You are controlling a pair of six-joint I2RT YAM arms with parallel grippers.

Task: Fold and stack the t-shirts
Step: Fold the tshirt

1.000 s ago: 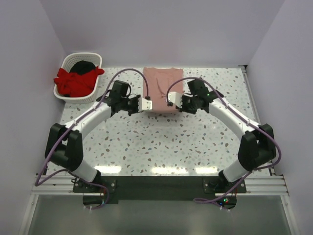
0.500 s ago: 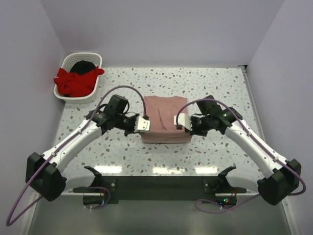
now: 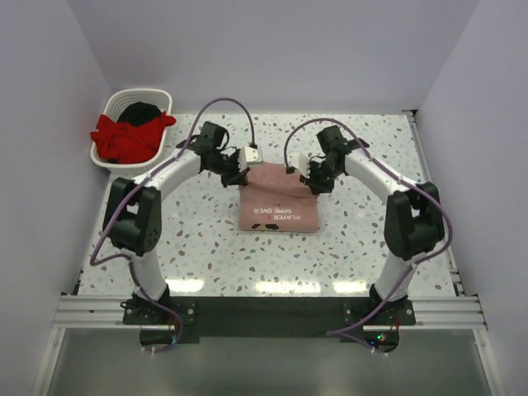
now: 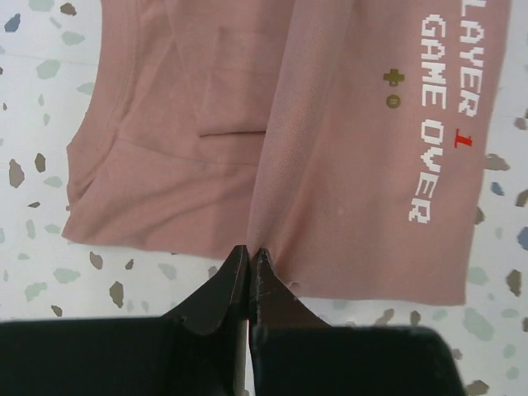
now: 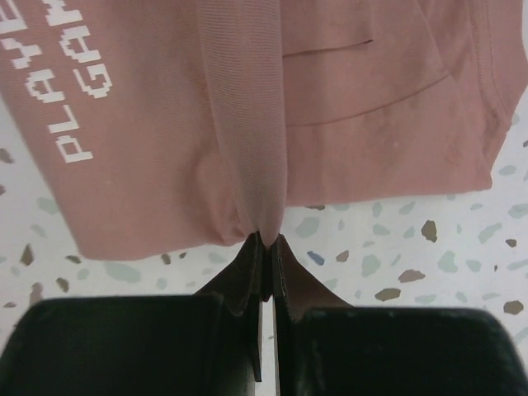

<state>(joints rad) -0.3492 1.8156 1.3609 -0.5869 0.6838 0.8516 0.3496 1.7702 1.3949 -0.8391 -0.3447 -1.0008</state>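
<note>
Left gripper (image 4: 249, 256) and right gripper (image 5: 266, 241) each clamp the middle of a side edge of the salmon-pink t-shirt (image 3: 279, 206), mid-table, seemingly mid-fold; next calls for laying it flat, then releasing; the red t-shirt (image 3: 124, 136) sits in the far-left basket (image 3: 157, 97)

Salmon-pink t-shirt (image 3: 280, 196): is showing white pixel lettering "PLAYER 1 GAME OVER", the "1" in red, at frame centre.

- The left arm (image 3: 169, 172) and the right arm (image 3: 375, 175) reach far out and curl in toward each other.
- The left gripper (image 4: 249, 252) is squeezed tight, pinching the pink t-shirt (image 4: 355, 165).
- The right gripper (image 5: 266, 241) pinches it the same way.
</note>
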